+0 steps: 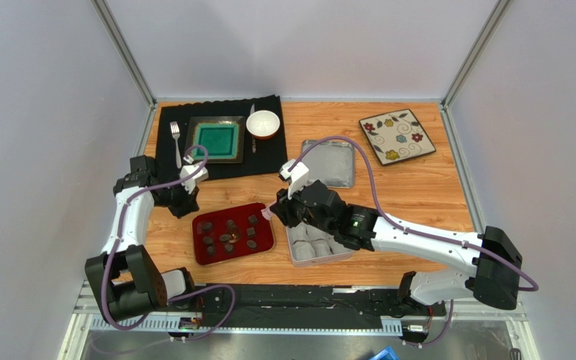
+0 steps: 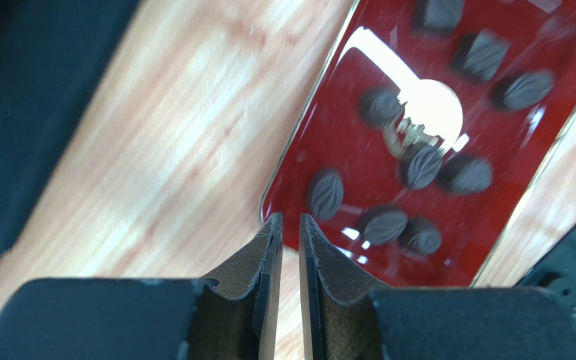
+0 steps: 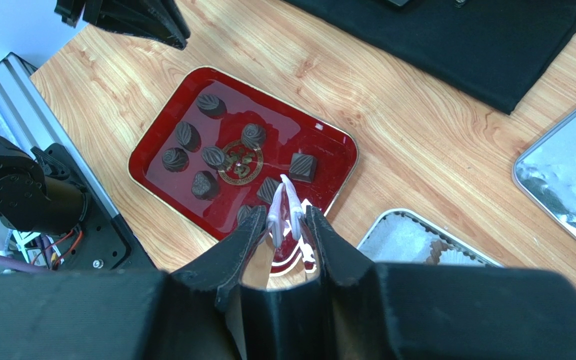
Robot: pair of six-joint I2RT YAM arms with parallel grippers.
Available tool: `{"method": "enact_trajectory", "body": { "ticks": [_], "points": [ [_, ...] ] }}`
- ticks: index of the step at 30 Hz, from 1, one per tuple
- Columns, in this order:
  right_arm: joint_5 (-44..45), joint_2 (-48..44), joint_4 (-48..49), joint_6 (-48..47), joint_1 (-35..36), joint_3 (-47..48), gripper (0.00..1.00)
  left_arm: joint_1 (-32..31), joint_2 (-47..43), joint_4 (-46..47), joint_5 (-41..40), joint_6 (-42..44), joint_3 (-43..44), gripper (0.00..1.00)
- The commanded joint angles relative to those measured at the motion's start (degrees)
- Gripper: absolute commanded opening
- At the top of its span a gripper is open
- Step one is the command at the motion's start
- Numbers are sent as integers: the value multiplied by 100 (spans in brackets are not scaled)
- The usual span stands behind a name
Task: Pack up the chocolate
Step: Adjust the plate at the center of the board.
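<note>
Chocolate pieces, about ten small dark brown ridged bites, lie loose on the glossy red metal tray, which sits on the pale wooden table. Just beside the tray stands the open silver rectangular tin, with white crinkled paper cups inside. The arm hides much of the tin, so I cannot tell whether any piece is packed yet.

The right gripper hovers over the tray's far corner by the tin, its jaws pinched on one flattened white paper cup. The left gripper hangs at the tray's opposite rim, its jaws only a narrow slit apart with nothing between them.

Each piece looks light and rigid but easy to mark or crack, and likely to slide on the slick tray. A gentle pinch across the two flanks, low down, seems safest. Two pieces lie just beside the right fingertips. One oval piece lies just past the left tips, inside the rim.
</note>
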Motion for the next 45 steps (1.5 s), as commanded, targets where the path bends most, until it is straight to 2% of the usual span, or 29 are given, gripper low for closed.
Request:
{"method": "enact_trajectory", "body": {
  "ticks": [1,3,9,18,21,34,45],
  "points": [
    [51,-346,298,93,-35,-80,0,187,-309,78,-858,564,-440,22],
    [77,-434,307,84,-35,-133,0,284,-256,184,-1392,626,-606,22],
    [121,-566,307,102,-35,-273,0,636,-107,439,-2044,512,-739,20],
    [156,-689,307,128,-53,-335,0,435,-54,-194,-1536,1390,-1415,21],
    [156,-689,307,146,-61,-326,0,171,78,-124,-1493,1242,-1530,22],
    [192,-812,307,154,-88,-423,0,-234,834,395,-1035,679,-1267,23],
    [165,-865,316,181,-96,-590,0,-1051,1484,1150,-947,-41,-942,25]
  ]
}}
